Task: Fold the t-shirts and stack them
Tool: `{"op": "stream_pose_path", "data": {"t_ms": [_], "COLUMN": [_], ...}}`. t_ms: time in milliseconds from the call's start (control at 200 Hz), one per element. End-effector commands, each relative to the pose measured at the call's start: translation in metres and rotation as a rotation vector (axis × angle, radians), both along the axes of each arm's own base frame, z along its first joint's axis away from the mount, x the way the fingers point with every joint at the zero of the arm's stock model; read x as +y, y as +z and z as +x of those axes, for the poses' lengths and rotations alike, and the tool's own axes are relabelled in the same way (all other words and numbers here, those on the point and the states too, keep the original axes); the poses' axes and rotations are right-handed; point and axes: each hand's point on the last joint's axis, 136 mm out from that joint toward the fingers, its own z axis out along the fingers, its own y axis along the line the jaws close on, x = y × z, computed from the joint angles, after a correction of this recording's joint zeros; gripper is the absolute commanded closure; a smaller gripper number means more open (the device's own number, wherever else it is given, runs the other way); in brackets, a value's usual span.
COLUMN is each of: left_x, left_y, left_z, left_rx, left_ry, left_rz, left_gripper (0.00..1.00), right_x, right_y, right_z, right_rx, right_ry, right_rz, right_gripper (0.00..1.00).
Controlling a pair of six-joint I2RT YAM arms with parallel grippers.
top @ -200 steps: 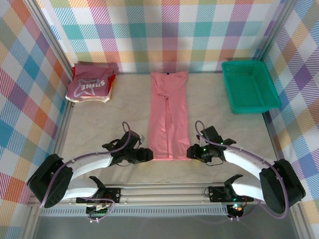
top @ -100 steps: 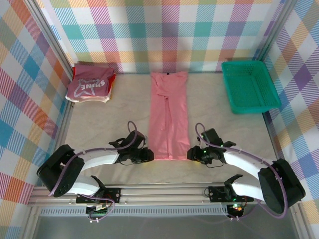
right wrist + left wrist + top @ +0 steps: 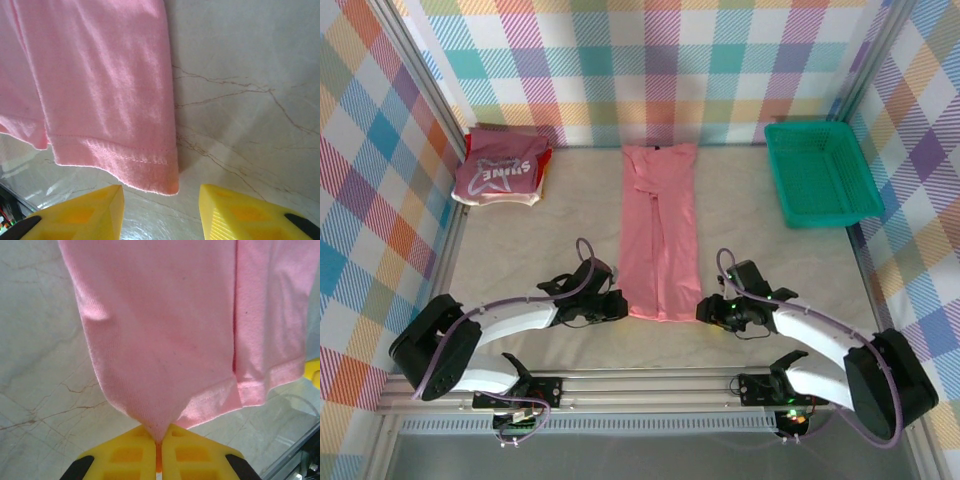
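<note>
I see the salmon-pink t-shirt [image 3: 660,235] folded narrow, collar far. The left gripper [image 3: 159,440] pinches its hem corner; the right gripper [image 3: 160,195] has its jaws parted, empty.

One spread pink t-shirt [image 3: 660,230], one folded stack [image 3: 500,175], one basket [image 3: 825,175], two pincers [image 3: 619,307] [image 3: 704,310].

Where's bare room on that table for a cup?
Bare tabletop: between the folded shirt stack and the long salmon-pink t-shirt, and between that and the green mesh basket. Crowded: the t-shirt's near hem, with left pincer and right pincer.
</note>
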Motion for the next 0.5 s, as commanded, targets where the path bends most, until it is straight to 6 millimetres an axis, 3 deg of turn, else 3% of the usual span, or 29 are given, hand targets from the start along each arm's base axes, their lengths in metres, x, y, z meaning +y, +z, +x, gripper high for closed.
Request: {"op": "stream_pose_path", "data": {"t_ms": [0,155,250,495], "left_x": [0.005,0.007,0.008,0.011], "left_y": [-0.001,-0.003,-0.004,-0.002], "left_z": [-0.004,-0.005,-0.005,-0.005], "left_rx": [-0.011,-0.016,-0.017,-0.028], "left_ry": [-0.008,0.004,0.008,0.012], "left_rz": [0.029,0.025,0.031,0.034], "left_gripper": [0.92,0.95,0.97,1.0], "right_x": [0.014,0.031,0.036,0.019], "right_y": [0.001,0.006,0.005,-0.003], "right_z": [0.0,0.004,0.005,0.01], "right_rx": [0.036,0.044,0.05,0.05], "right_ry": [0.019,0.053,0.069,0.0], "right_rz": [0.07,0.144,0.139,0.028], "right_gripper": [0.56,0.6,0.69,0.92]}}
